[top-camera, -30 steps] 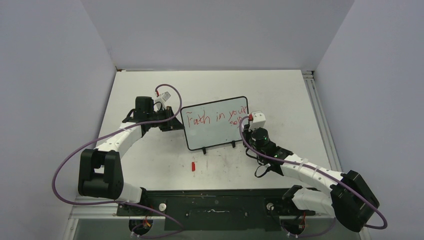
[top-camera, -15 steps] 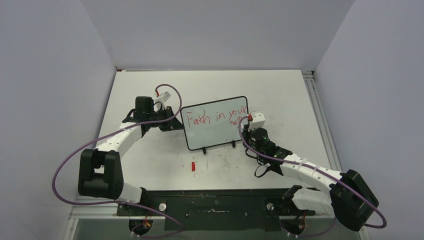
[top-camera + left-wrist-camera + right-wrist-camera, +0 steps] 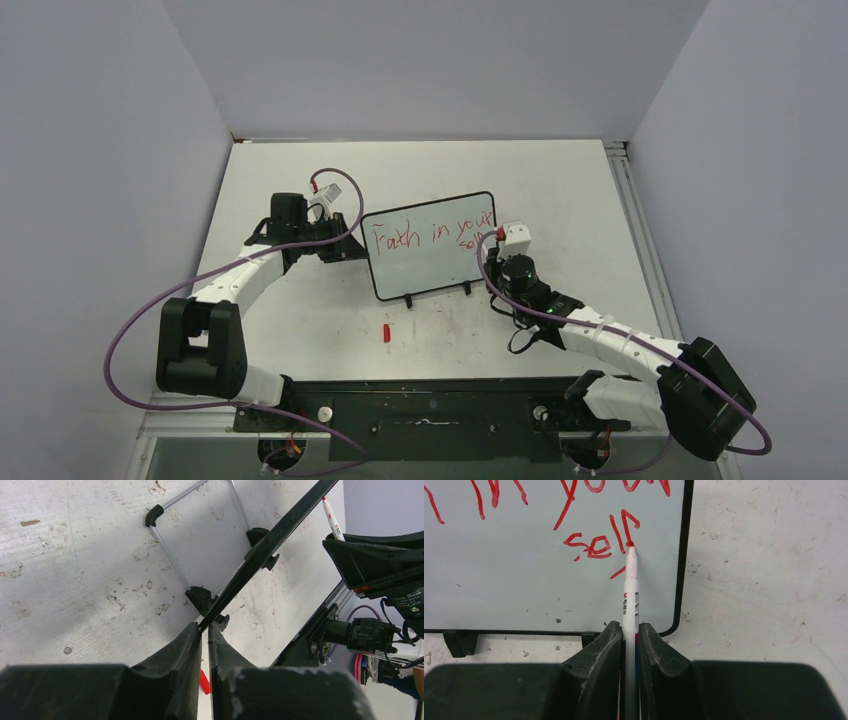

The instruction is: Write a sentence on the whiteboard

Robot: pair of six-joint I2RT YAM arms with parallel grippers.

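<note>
Left side: my left gripper is clamped down on the left edge of the whiteboard. The jaws are nearly together, and the thin black frame runs straight into the gap between the fingers. From the left wrist view I see the board edge-on. Its wire stand lies on the table behind it, and the black feet are down on the surface.

The board stands mid-table, between my two arms, tilted back and slightly rotated so its right end sits farther from me. The sentence is in red, slanting up to the right. The top line reads "Faith in your", and a second short line, "self", sits under its right end near the right frame.

A small red cap-like piece lies on the table in front of the board, near its left foot and touching nothing.

Right side: my right gripper is closed tight on the marker. The white barrel is squeezed between both fingers and points up at the board. Its red tip sits on the white surface at the bottom of the last stroke of "self", just inside the right frame. A short red tick shows beside the barrel, lower down. The right arm comes in low from the board's right front corner.
</note>
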